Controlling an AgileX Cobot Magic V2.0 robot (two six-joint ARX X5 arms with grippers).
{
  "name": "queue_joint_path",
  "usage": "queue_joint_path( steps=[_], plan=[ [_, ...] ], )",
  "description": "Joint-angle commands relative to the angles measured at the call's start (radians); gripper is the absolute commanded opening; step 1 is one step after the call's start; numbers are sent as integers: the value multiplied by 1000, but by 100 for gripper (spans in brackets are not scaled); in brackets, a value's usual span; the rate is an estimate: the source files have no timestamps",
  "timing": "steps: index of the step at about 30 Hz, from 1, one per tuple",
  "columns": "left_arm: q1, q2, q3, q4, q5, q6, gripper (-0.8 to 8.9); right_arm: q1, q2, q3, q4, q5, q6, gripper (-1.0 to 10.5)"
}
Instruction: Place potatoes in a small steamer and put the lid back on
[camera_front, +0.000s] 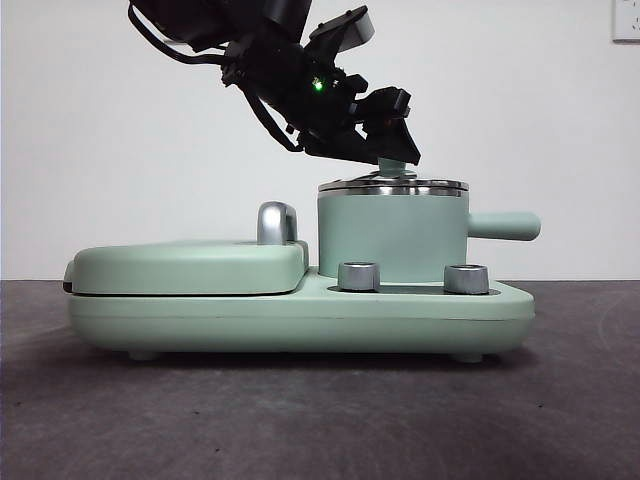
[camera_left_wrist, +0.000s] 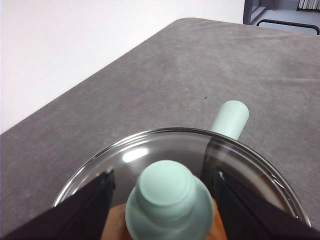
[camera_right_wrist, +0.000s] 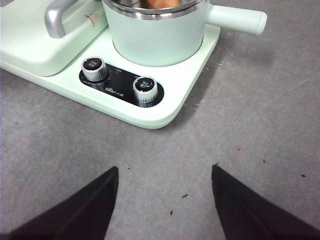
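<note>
a: where is the left pincer (camera_front: 395, 150) right now?

b: it hangs right over the small steamer (camera_front: 392, 235), tilted, coming in from the upper part of the front view. its two black jaws stand on either side of the mint-green knob (camera_left_wrist: 169, 202) of the lid (camera_left_wrist: 150, 150), a jaw close on each flank. whether they press the knob or only stand just beside it, i cannot tell.

a: and the lid itself?

b: directly under that pincer, sitting level on the steamer's steel rim in the front view. the steamer's stubby side handle (camera_front: 503, 226) sticks out beyond the pincer's tips in the left wrist view.

a: the potato?

b: an orange-brown patch shows through the glass just below the knob, between the jaws, so the potato (camera_left_wrist: 117, 225) lies inside the steamer beneath the left pincer. the right wrist view catches a sliver of it too, above the rim.

a: the right pincer (camera_right_wrist: 165, 200)?

b: jaws spread wide, holding nothing, over bare grey counter (camera_right_wrist: 260, 165). the cooker base (camera_right_wrist: 165, 107) with its two chrome dials (camera_right_wrist: 145, 89) lies ahead of it, well apart, and the flat griddle cover (camera_front: 190, 265) with its chrome handle (camera_front: 277, 222) sits beside the steamer.
</note>
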Motion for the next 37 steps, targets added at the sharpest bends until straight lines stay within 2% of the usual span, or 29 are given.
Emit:
queue_joint_path(
  steps=[1, 8, 15, 19, 25, 32, 37],
  plan=[
    [-10, -6, 30, 1, 2, -43, 348, 4, 4, 5, 6, 3, -1, 285],
    [19, -116, 29, -143, 11, -100, 348, 4, 4, 5, 6, 3, -1, 285],
    [84, -257, -7, -188, 59, -168, 348, 4, 4, 5, 6, 3, 0, 285],
    [132, -344, -51, -251, 59, -172, 347, 4, 4, 5, 6, 3, 0, 285],
    [198, -534, -264, -243, 58, -184, 347, 4, 4, 5, 6, 0, 0, 285],
    [259, -824, -586, -246, 58, -245, 344, 4, 4, 5, 6, 0, 0, 285],
    [285, -1021, -739, -297, 53, -306, 344, 4, 4, 5, 6, 0, 0, 285]
  ],
)
